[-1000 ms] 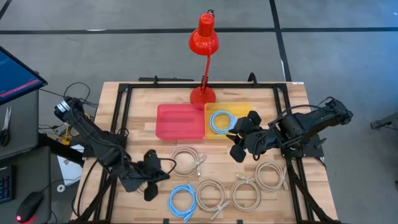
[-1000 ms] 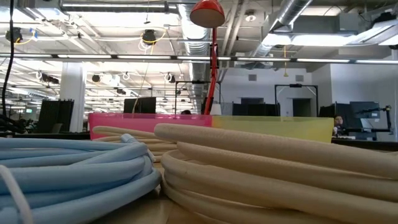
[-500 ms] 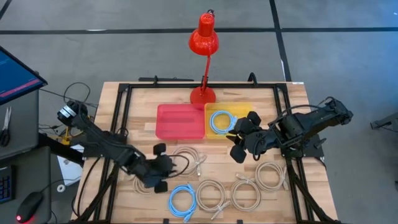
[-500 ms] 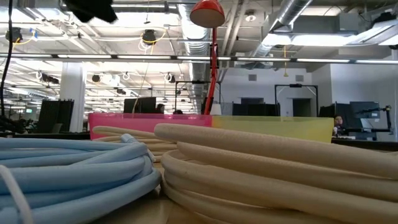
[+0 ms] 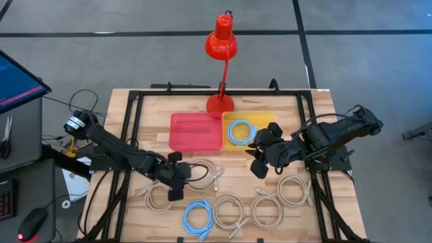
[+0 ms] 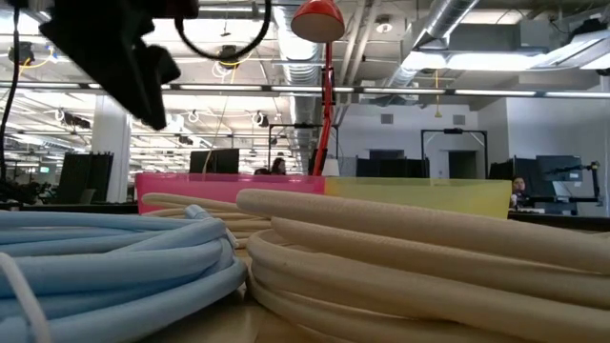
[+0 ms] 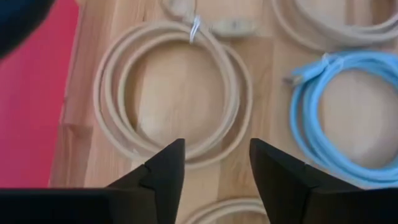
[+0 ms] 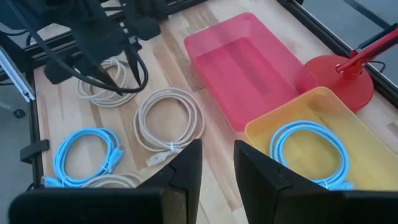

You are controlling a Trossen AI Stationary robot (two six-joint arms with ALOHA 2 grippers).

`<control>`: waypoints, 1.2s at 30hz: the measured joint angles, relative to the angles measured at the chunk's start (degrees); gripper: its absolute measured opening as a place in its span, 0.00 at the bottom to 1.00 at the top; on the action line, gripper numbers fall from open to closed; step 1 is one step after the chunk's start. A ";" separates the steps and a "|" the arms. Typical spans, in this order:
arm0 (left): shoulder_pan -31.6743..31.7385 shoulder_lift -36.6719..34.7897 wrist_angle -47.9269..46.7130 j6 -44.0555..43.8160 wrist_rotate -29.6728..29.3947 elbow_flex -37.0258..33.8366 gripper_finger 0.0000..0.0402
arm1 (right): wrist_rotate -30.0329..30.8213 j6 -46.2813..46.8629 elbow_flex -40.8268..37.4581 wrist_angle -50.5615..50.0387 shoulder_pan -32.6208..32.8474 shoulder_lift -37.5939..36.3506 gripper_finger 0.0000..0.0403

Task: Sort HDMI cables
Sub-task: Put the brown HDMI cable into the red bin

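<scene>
i work in an open-plan office lab: exposed silver ceiling ducts [image 6: 448, 24], rows of dark desk monitors [image 6: 214, 160], grey taped floor [image 5: 364, 61].

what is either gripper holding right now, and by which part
Nothing. The left gripper is open over a beige coil; the right gripper is empty near the yellow tray.

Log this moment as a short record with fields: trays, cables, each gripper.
red tray: holds no cable
yellow tray: holds one light blue coil
blue coil on table: near the front edge
beige coils on table: five; one sits just in front of the red tray
left gripper: open, over the table beside that beige coil, holding nothing
right gripper: by the yellow tray's front, fingers apart, nothing between them
red lamp: stands behind the trays
</scene>
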 joint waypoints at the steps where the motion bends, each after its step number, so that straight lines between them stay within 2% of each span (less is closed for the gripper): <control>1: 0.07 0.00 0.48 0.00 0.03 -0.81 0.46 | 0.00 0.00 0.00 0.00 0.00 0.00 0.21; 6: 0.09 0.00 4.28 0.17 0.02 -3.66 0.47 | 0.02 -0.02 0.00 0.02 -0.05 0.00 0.21; 16: 0.11 -0.03 16.12 8.75 0.04 -9.16 0.44 | 0.15 0.05 0.00 0.04 -1.09 -0.02 0.21; 36: 0.57 0.12 26.72 9.27 0.02 -18.93 0.44 | 0.17 0.09 0.00 0.59 -1.27 0.00 0.21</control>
